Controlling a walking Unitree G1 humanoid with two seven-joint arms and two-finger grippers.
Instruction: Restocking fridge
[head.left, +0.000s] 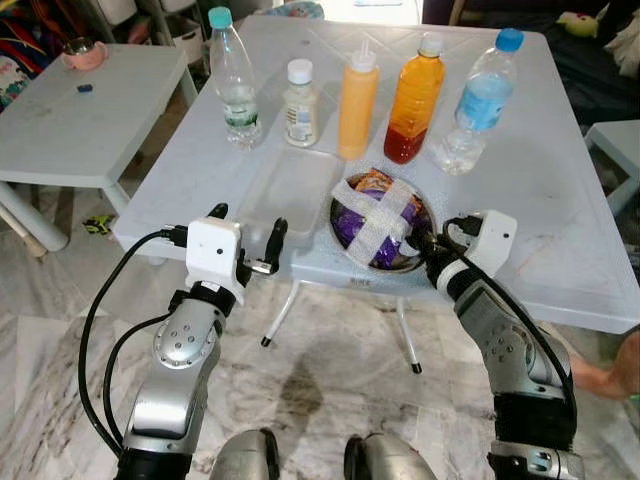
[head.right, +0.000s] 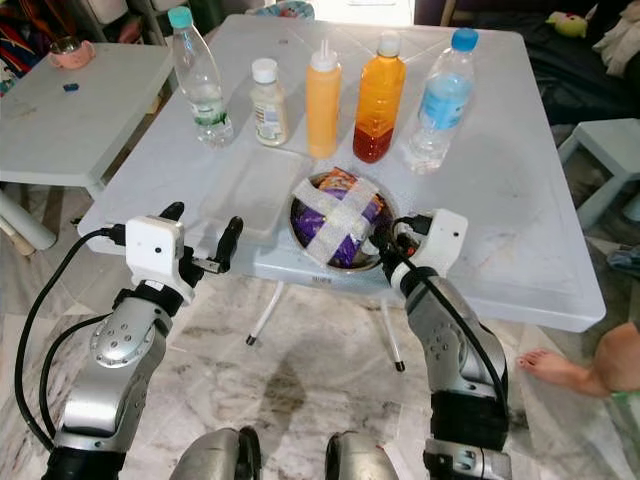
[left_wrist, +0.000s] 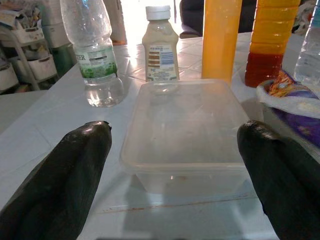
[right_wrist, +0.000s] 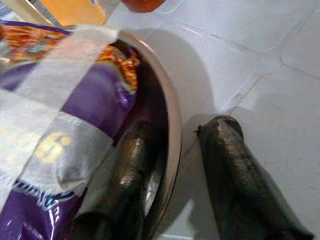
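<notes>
Five bottles (head.left: 357, 102), one clear tub (head.left: 284, 190), one taped bowl (head.left: 381, 220) on worktop (head.left: 560, 190). Right tool (right_wrist: 175, 165) straddles bowl rim, not clamped. Left tool (left_wrist: 175, 175) spread wide before tub, empty.

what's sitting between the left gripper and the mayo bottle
A clear plastic container, seen in the left wrist view, lies between the open left gripper and the mayo bottle.

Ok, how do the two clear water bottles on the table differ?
The teal-capped bottle stands at the left end of the row and holds only a little water at the bottom; its label is white and green. The blue-capped bottle stands at the right end, leans in the head views, and carries a blue label. Both are clear plastic, capped and upright on the white table.
</notes>
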